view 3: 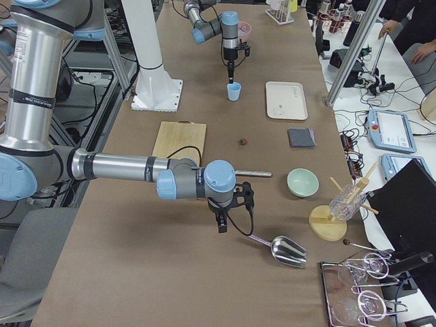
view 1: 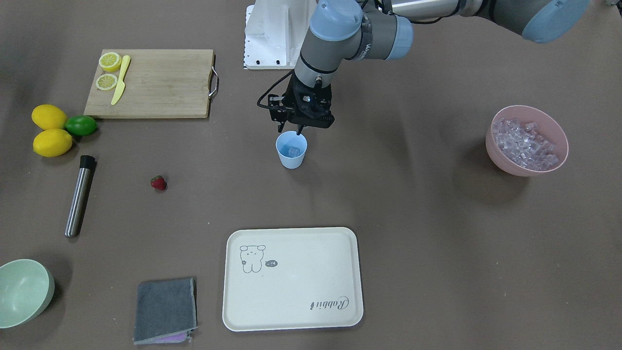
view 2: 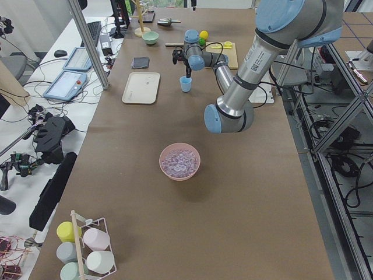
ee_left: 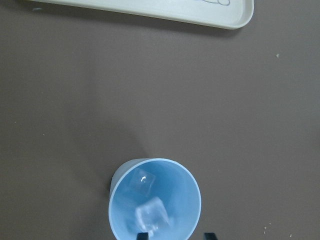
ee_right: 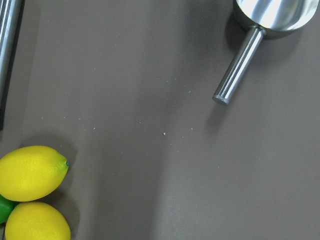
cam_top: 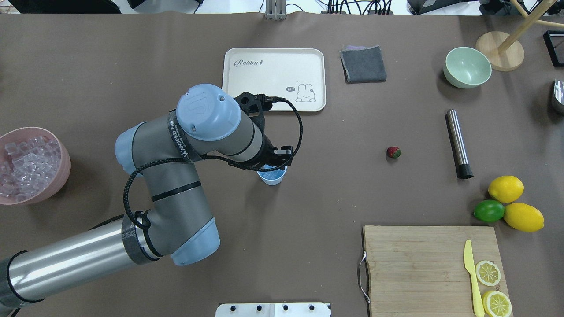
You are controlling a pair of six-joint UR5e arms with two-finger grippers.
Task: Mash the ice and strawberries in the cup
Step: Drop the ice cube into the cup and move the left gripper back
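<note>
The light-blue cup point(view 1: 291, 151) stands upright mid-table and holds a few clear ice cubes point(ee_left: 151, 216). My left gripper point(view 1: 291, 130) hovers just above the cup's rim, open and empty. Its two fingertips point(ee_left: 144, 235) show at the bottom edge of the left wrist view, over the cup point(ee_left: 155, 200). More ice point(view 1: 522, 141) fills the pink bowl point(view 1: 500, 163). The strawberry point(view 1: 158, 183) lies alone on the table, also seen in the overhead view point(cam_top: 393, 152). My right gripper point(view 3: 221, 227) hangs over the table near a metal scoop point(view 3: 286, 249); it is open.
A steel muddler point(view 1: 80, 194) lies beside two lemons point(view 1: 51, 130) and a lime point(view 1: 81, 125). A cutting board point(view 1: 160, 82) carries lemon halves and a yellow knife. A cream tray point(view 1: 301, 287), a grey cloth point(view 1: 165, 308) and a mint bowl point(view 1: 24, 291) sit along the far side.
</note>
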